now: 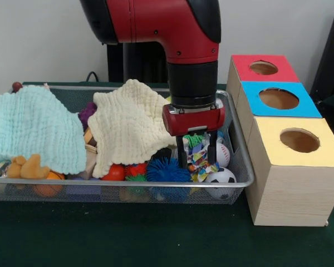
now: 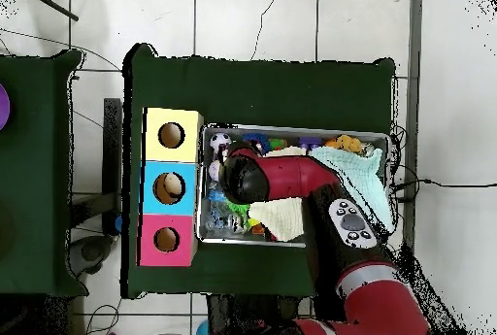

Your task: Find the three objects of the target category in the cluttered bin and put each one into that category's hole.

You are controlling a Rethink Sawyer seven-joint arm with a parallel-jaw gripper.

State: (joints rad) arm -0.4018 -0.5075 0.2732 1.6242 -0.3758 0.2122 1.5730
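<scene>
The silver wire-mesh bin (image 1: 128, 183) lies on the green table, full of clutter; it also shows in the overhead view (image 2: 291, 129). My gripper (image 1: 196, 160) reaches down into its right end. Its two black fingers (image 1: 181, 153) stand either side of a multicoloured confetti-print wrapper (image 1: 198, 161) and are wide open, just above the other toys. The yellow-topped wood box with its round hole (image 1: 299, 140) stands right of the bin; the hole also shows in the overhead view (image 2: 172, 135). In the overhead view my arm's wrist (image 2: 241, 178) hides the gripper. I see no clear-whitish wrapper.
A cream quilted cloth (image 1: 128, 125) and a pale blue one (image 1: 36, 128) cover much of the bin. A blue spiky ball (image 1: 166, 170), a small soccer ball (image 1: 221, 177) and a baseball (image 1: 223, 153) lie by the gripper. The blue-topped box (image 1: 278, 99) and red-topped box (image 1: 263, 68) stand behind the yellow one.
</scene>
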